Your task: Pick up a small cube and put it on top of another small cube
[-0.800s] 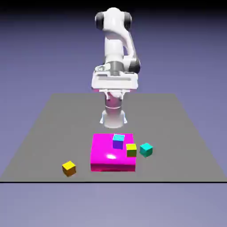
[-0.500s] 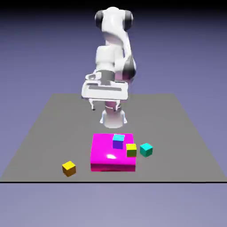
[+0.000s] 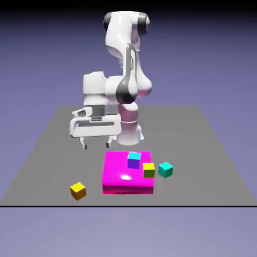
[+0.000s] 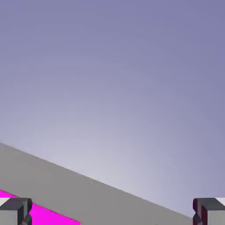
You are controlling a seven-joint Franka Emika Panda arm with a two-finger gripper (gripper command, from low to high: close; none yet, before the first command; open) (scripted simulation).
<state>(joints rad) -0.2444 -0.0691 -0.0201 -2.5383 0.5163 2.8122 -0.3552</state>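
One small cube [image 3: 78, 190] with a yellow top and orange sides sits alone near the table's [image 3: 211, 150] front edge, toward the exterior view's left, well apart from the gripper [image 3: 96, 145], whose fingers are spread and empty. It looks light and rigid; opposite flat sides should take the pinch.

"What was on the grey table [image 3: 211, 150]?"

"A big pink block [image 3: 120, 173] sat near the front. A teal cube [image 3: 165, 169] lay just beside it on the exterior view's right. A small cube [image 3: 78, 190] with a yellow top sat apart on the left."
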